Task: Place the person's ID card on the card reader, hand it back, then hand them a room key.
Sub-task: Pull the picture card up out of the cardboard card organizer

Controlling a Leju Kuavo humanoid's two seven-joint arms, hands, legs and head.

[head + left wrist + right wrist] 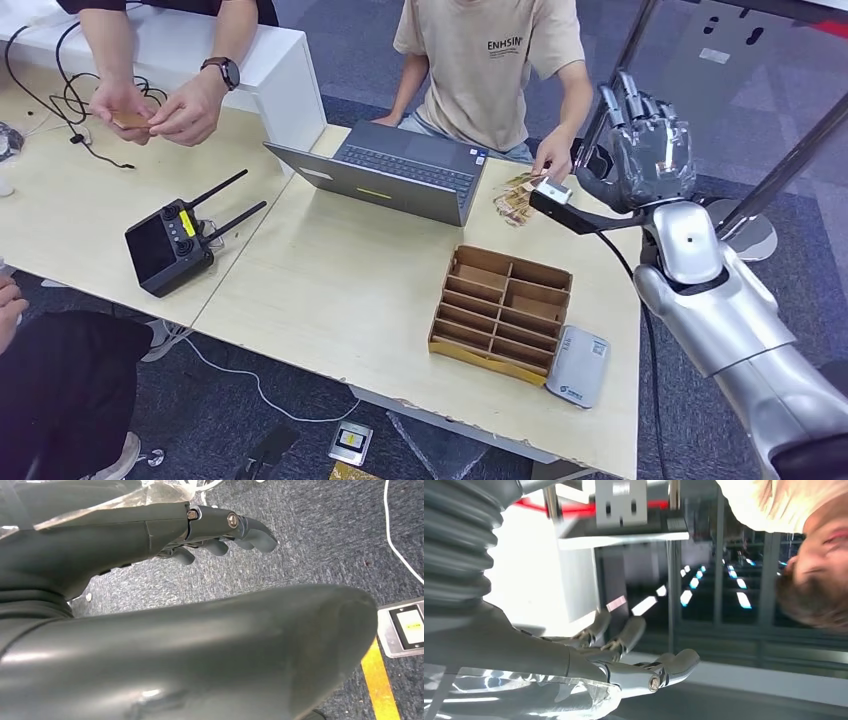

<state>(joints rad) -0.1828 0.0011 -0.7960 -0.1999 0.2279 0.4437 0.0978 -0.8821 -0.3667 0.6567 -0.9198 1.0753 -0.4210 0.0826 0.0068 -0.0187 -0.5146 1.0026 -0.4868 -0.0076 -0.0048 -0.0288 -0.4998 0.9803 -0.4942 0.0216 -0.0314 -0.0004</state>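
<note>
My right hand (648, 140) is raised above the table's far right corner, fingers spread upward, nothing in it. In the right wrist view the right hand (634, 652) has its fingers stretched out and empty. The person in a beige T-shirt (490, 60) sits across the table, one hand (553, 158) by a small pile of tan cards (513, 203). The grey-white card reader (579, 366) lies near the front right edge. My left hand (220, 532) hangs over carpet, fingers loosely bent, holding nothing.
A cardboard divider box (500, 312) stands beside the reader. An open laptop (395, 178) sits at the far middle and a black remote controller (170, 245) at the left. A second person's hands (155, 105) hold something small and tan at the far left. A third person's arm (8, 305) shows at the left edge.
</note>
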